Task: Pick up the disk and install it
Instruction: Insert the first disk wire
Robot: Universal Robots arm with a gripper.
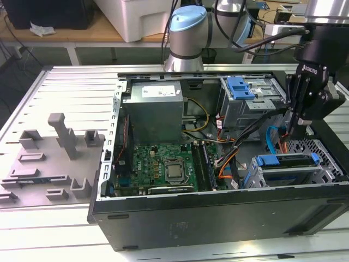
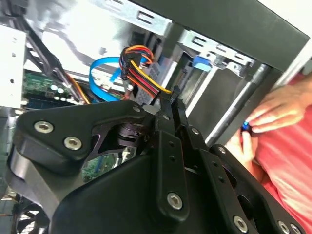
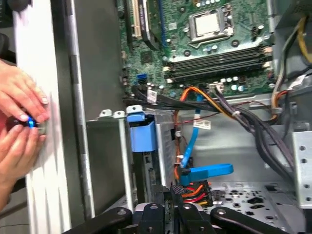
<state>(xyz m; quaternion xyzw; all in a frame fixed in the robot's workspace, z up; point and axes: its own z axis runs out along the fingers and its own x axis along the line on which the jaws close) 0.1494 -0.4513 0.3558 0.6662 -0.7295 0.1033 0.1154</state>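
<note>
The disk [image 1: 289, 172] sits flat in the drive cage [image 1: 327, 158] at the lower right of the exterior view, inside the open computer case [image 1: 218, 218], with its blue carrier frame running along its upper edge. The gripper [image 1: 290, 131] hangs just above and behind that cage, pointing down into the case, and it does not hold the disk. In the second wrist view its fingers [image 2: 180, 117] are nearly closed with a small gap between them. Their tips are right beside the black plug of a red, yellow and orange wire bundle [image 2: 136, 61]; whether they touch it I cannot tell. A blue cable [image 1: 268, 139] loops up near the gripper. Towards the middle of the exterior view lies the green motherboard [image 1: 163, 166], and above it stands the grey power-supply box [image 1: 155, 106]. In the first wrist view a person's hands [image 3: 22, 122] are over the edge of the table, apart from the case wall, pinching something small and blue. At the exterior view's left a grey fixture block [image 1: 54, 158] lies on the slatted table [image 1: 65, 82].
</note>
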